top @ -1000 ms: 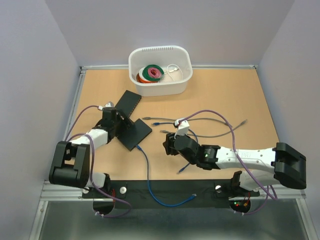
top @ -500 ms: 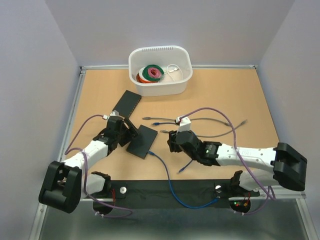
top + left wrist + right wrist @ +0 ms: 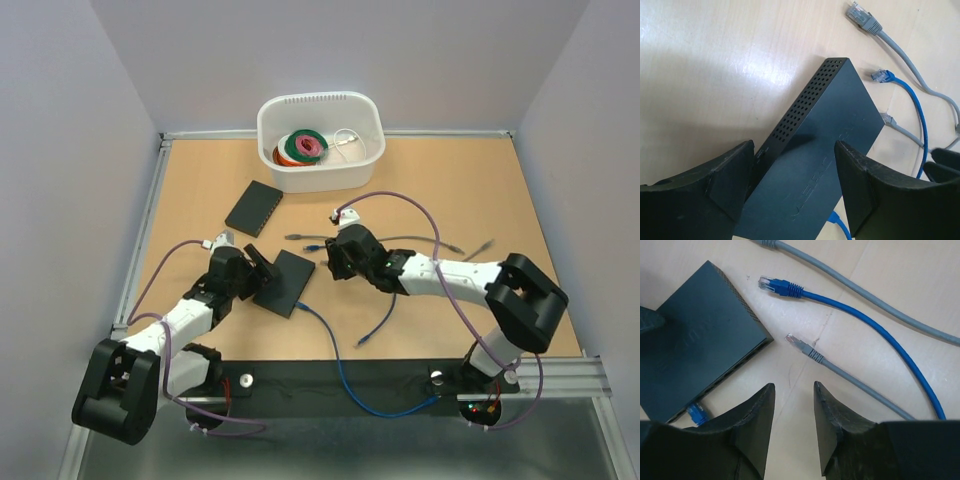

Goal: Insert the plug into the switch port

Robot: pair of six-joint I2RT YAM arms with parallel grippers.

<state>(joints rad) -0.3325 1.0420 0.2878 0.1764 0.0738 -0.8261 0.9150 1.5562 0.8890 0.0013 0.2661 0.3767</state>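
We find the left hand (image 3: pixel 794 150) open at the switch (image 3: pixel 830 115), the right hand (image 3: pixel 794 390) partly closed. At its 12 o'clock the grey plug (image 3: pixel 800 346): judged light, rigid, brittle-latched; pinch its body.

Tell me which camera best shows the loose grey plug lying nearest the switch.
Right wrist. The grey plug lies large and unobstructed ahead of the partly closed right gripper, beside the switch. Left wrist shows it small, past the switch's far corner. In the top view it shows only small near that gripper.
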